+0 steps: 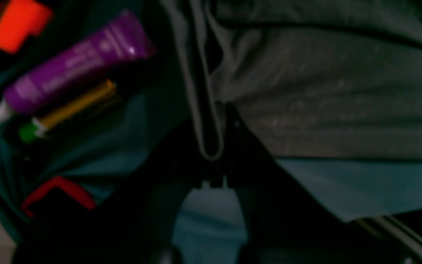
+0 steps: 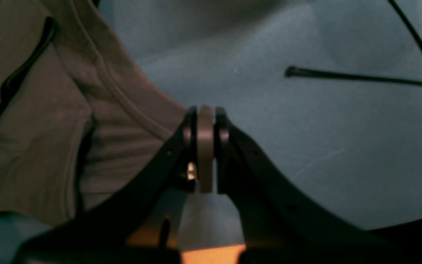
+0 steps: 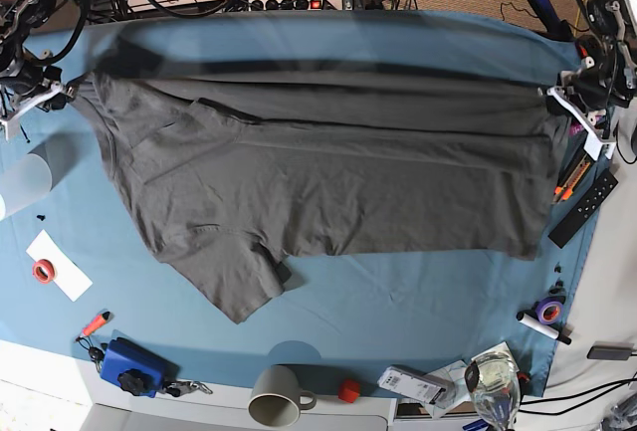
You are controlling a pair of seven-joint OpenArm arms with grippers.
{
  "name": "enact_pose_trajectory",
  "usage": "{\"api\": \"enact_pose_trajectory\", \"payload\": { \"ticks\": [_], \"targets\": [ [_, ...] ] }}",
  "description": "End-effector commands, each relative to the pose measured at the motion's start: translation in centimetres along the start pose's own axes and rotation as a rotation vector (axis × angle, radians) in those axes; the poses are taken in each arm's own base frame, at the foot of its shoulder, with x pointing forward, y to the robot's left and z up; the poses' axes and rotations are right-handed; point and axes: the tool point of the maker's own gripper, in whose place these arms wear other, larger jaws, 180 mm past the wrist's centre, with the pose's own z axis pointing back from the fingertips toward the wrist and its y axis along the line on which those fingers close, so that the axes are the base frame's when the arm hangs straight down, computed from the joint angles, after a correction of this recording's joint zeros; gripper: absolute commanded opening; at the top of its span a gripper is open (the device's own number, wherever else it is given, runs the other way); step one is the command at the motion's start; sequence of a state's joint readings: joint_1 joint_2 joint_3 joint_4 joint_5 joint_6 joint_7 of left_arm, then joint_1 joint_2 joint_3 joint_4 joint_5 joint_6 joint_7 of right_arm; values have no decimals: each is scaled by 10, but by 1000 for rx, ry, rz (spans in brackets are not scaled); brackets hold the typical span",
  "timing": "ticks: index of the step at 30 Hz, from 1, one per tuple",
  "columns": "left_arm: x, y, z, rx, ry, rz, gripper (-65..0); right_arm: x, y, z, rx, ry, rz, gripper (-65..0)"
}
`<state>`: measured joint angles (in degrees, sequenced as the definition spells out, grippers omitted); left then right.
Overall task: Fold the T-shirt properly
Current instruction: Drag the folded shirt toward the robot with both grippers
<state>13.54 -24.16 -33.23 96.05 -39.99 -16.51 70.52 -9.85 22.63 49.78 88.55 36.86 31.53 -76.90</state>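
The dark grey T-shirt [image 3: 328, 182] is stretched wide across the blue-teal table cloth [image 3: 418, 292]. Its upper edge is pulled taut between my two grippers, and its lower part and one sleeve lie on the cloth. On the right of the base view, my left gripper [image 3: 555, 101] is shut on the shirt's edge. The left wrist view shows a thin fold of grey fabric [image 1: 211, 139] pinched between the dark fingers of the left gripper [image 1: 214, 146]. On the left of the base view, my right gripper [image 3: 62, 91] is shut on the other end. In the right wrist view a strip of the shirt sits clamped in the right gripper [image 2: 205, 121].
A purple tube [image 1: 75, 66] and pens lie beside the left gripper, with a black remote [image 3: 582, 207] nearby. A white cup [image 3: 25, 182] stands at the left. Along the front edge are a mug [image 3: 277, 394], a blue object [image 3: 129, 366] and a glass [image 3: 495, 381]. A black cable [image 2: 361, 77] crosses the cloth.
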Motion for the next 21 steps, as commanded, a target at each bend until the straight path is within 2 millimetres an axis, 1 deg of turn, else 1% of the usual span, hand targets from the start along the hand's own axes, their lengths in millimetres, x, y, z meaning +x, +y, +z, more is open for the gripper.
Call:
{"api": "enact_pose_trajectory", "payload": {
  "ticks": [1, 4, 10, 14, 18, 21],
  "targets": [
    [6, 16, 10, 68, -10, -27, -650, 11, -14, 11, -55, -29, 23, -650],
    [-4, 17, 11, 72, 20, -30, -650, -6, -18, 13, -58, 5, 23, -650],
    [-20, 16, 16, 82, 51, -46, -650, -29, -19, 16, -26, 28, 13, -650],
    [-29, 11, 21, 88, 58, -60, -650, -37, -21, 19, -26, 35, 13, -650],
    [-33, 11, 25, 108, 60, -79, -650, -38, -21, 19, -24, 35, 20, -650],
    [-34, 11, 25, 110, 51, -62, -650, -38, -21, 19, -24, 34, 20, -650]
  ]
}}
